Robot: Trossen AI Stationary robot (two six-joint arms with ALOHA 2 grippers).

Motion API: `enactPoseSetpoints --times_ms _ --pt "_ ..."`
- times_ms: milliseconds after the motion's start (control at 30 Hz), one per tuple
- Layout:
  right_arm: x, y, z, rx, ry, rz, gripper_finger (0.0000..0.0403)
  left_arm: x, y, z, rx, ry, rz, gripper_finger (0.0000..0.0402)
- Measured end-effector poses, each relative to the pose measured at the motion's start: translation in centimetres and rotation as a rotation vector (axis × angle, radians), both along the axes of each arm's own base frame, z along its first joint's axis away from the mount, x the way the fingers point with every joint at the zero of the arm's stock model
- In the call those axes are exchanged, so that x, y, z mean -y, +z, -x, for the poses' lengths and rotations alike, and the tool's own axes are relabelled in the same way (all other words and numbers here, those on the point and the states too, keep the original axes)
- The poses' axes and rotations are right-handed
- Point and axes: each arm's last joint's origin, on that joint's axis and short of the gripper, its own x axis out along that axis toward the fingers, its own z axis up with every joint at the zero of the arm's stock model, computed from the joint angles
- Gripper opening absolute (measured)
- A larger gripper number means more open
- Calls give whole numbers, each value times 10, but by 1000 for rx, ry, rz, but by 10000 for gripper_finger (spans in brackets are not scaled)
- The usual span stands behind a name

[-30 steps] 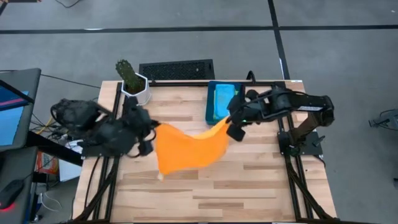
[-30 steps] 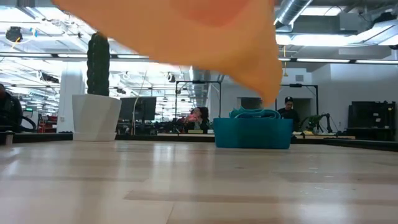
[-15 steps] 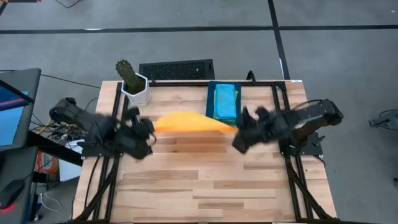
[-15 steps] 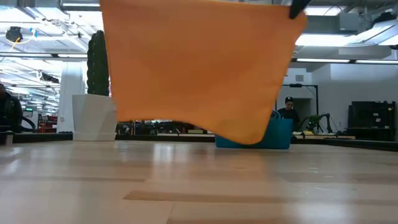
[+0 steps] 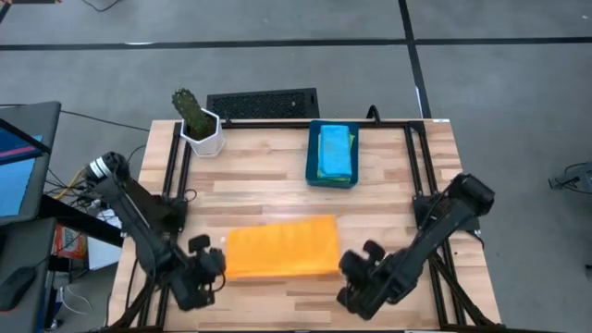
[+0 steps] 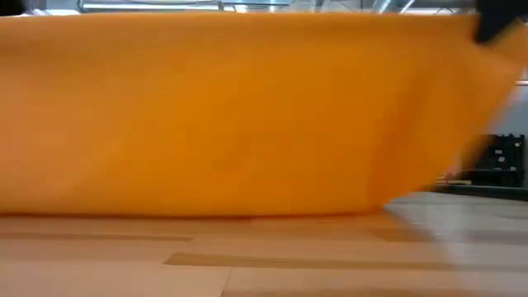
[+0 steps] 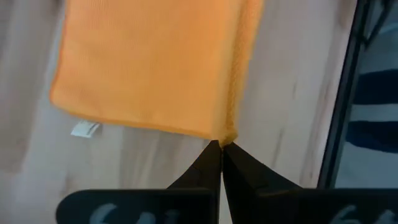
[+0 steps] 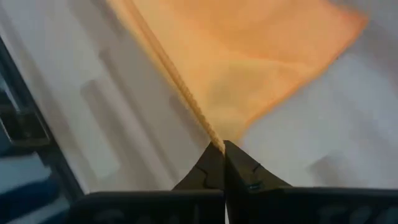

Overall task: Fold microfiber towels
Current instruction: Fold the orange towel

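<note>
**Near the front edge: corners could slip**

From above, the orange microfiber towel (image 5: 280, 249) spans the wooden table (image 5: 388, 185) between left gripper (image 5: 205, 264) and right gripper (image 5: 355, 275).

Low view: hem touches wood.

Wrist views: jaws clenched on corners; uneven release risks wrinkles.

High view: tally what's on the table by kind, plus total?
Orange towel, held at two corners by the left claw and right claw: 1
Blue bin with light blue and green cloth inside: 1
Potted cactus: 1
Total: 3
</note>
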Motion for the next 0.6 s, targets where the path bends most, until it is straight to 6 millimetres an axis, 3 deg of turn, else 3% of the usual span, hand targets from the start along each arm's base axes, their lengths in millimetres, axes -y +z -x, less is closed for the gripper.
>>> enactPoseSetpoints --times_ms 133,267,433,600 --pt "-7 -14 -6 -35 21 -28 11 16 -11 2 -7 -13 5 0" --pt "4 -14 -15 -77 100 -7 11 20 -25 -1 -45 11 -41 0" --pt "38 -22 -38 -158 253 41 10 20 -36 -2 -113 23 -85 0" --pt "81 -51 -53 -227 322 38 10 8 -36 5 -146 118 -203 0"
